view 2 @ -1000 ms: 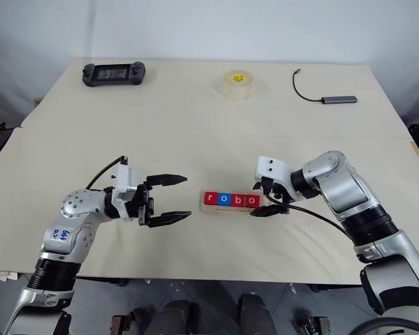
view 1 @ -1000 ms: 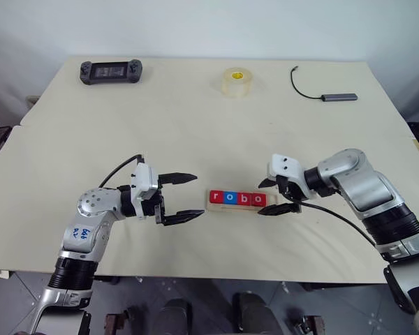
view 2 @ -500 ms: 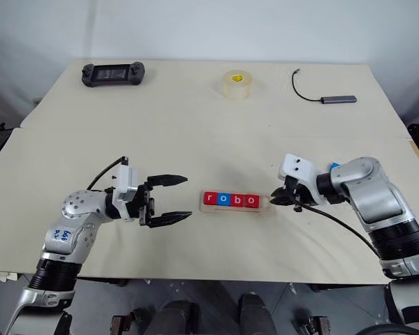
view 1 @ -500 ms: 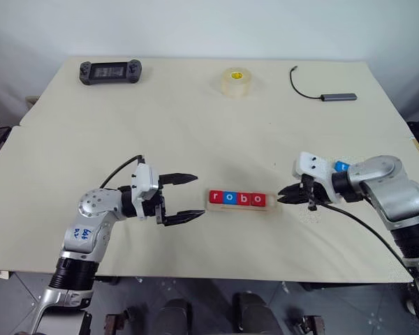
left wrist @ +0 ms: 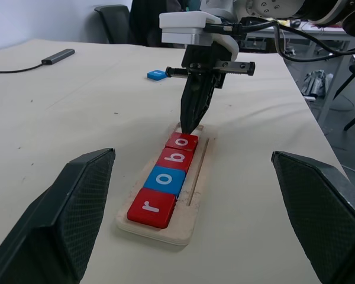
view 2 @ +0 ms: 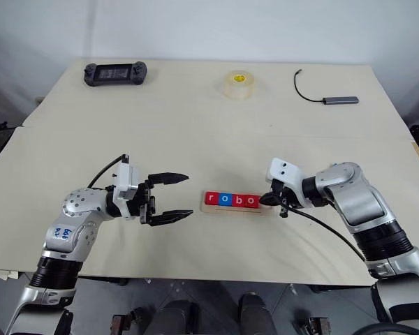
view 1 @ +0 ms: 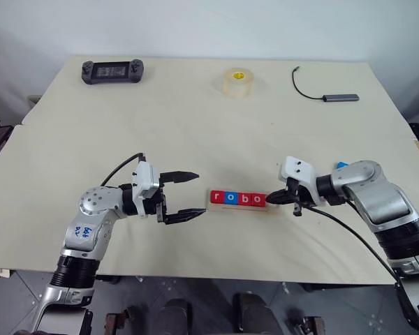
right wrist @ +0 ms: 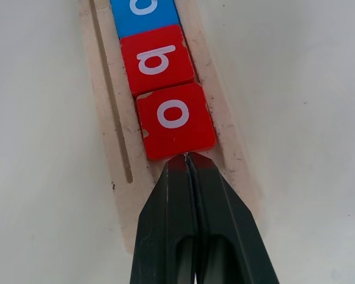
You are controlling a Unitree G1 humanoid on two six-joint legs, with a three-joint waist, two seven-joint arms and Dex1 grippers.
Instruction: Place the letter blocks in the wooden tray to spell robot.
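The closed right gripper (right wrist: 188,157) touches the last red o block (right wrist: 175,120) in the wooden tray (view 1: 274,207). Right of centre, the blue block (view 1: 342,166) lies behind the right arm. The left gripper (view 1: 186,195) is open.

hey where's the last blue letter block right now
The blue letter block lies flat on the table, outside the wooden tray, behind the right pincer on the robot's right side.

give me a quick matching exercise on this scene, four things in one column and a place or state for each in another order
Things:
1. left gripper
2. right gripper
3. blue block
4. tray

States or places:
A. lies loose on the table, outside the tray
B. shut, tips at the last red o
C. open, holding nothing
D. holds r, o, b, o with the end slot free

Pairs: 1-C, 2-B, 3-A, 4-D
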